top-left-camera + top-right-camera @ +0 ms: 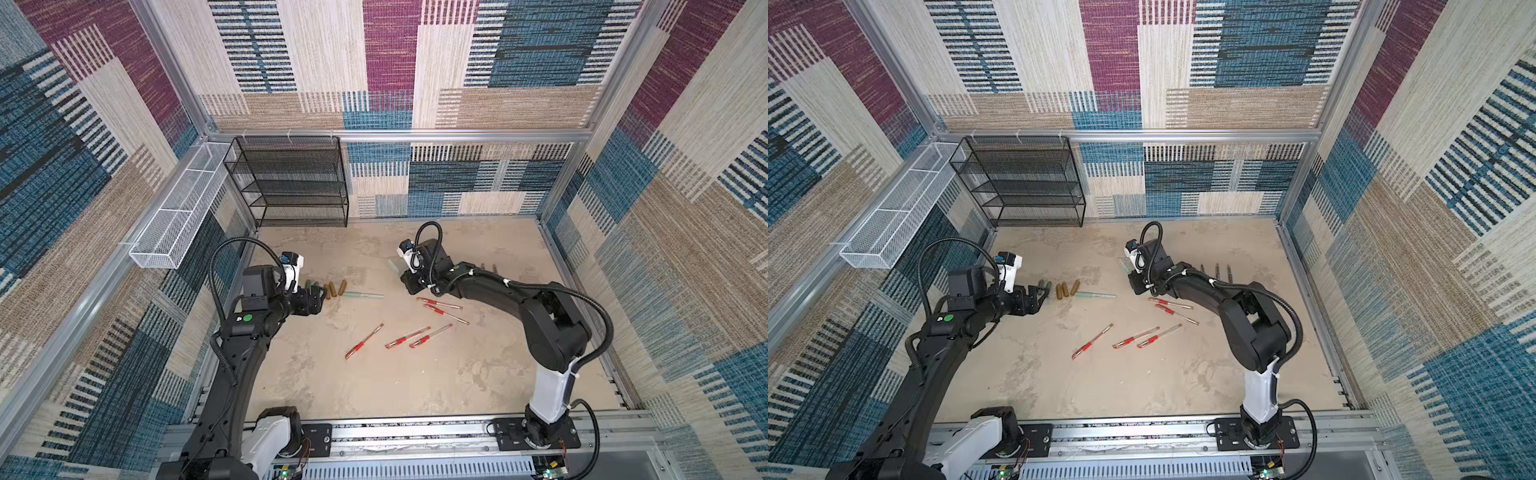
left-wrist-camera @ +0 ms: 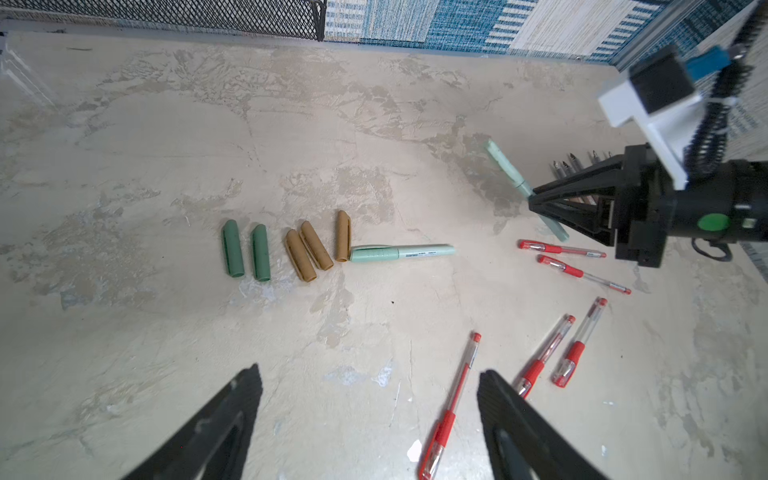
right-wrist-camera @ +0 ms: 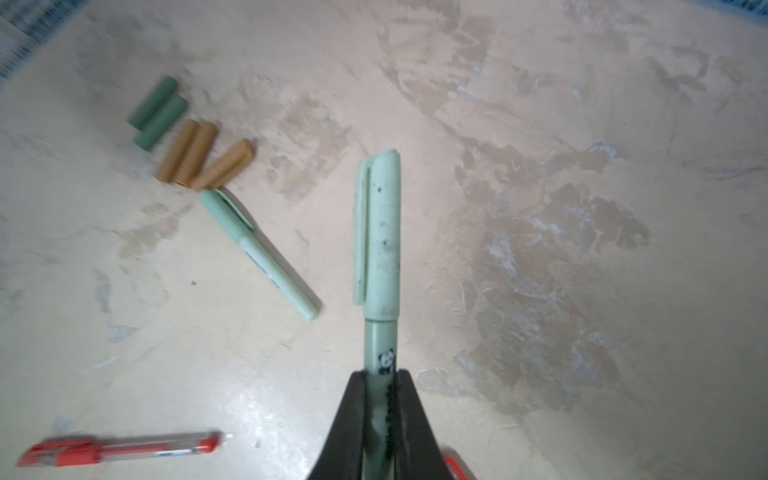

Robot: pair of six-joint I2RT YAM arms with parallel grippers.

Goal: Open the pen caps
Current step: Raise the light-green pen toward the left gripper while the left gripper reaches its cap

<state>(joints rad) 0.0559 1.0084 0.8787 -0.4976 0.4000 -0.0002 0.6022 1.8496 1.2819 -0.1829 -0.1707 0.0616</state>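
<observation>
My right gripper (image 3: 380,382) is shut on the barrel of a pale mint pen, held above the table. Its mint pen cap (image 3: 378,232) is still on and points away from the jaws. In a top view the held pen (image 1: 392,266) sticks out to the gripper's left. A second capped mint pen (image 2: 401,252) lies on the table. Beside it lie three loose golden brown pen caps (image 2: 316,245) and two dark green ones (image 2: 232,249). My left gripper (image 2: 370,372) hovers open and empty by the green caps (image 1: 311,286).
Several capped red pens (image 1: 405,336) are scattered mid-table between the arms. Uncapped dark barrels (image 1: 1219,270) lie behind the right arm. A black mesh shelf (image 1: 291,183) stands at the back left, with a white mesh basket (image 1: 178,212) on the left wall.
</observation>
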